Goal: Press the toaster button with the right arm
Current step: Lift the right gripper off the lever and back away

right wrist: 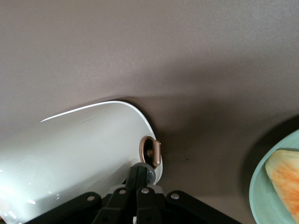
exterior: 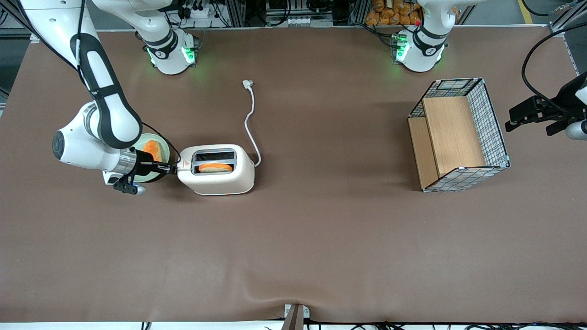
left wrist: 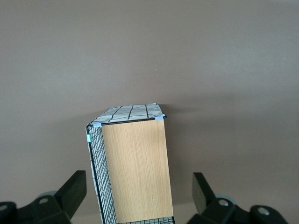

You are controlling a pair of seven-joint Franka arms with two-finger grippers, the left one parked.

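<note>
Lying low over the brown tabletop (exterior: 321,238), the right arm (exterior: 105,114) points its black hand (exterior: 170,169) steeply down at the narrow end face of the toaster (exterior: 220,181). The wrist camera shows the two fingers (right wrist: 136,173) clenched together with nothing between them, their tips right at the toaster button (right wrist: 149,173), a small pale-grey nub that is partly covered by them. Just above the button sits a round bronze-coloured knob (right wrist: 150,151). The cream-white toaster stands toward the working arm's end of the tabletop, and an orange-brown slice (exterior: 214,167) sits in the slot nearer to the front camera. Its white cord (exterior: 250,123) runs away from that camera and ends in a plug (exterior: 247,84) lying loose. A pale green plate (right wrist: 261,186) with a piece of toast (right wrist: 285,172) lies just beside the hand, partly under the wrist. A wire basket (exterior: 458,133) with wooden boards stands toward the parked arm's end.
</note>
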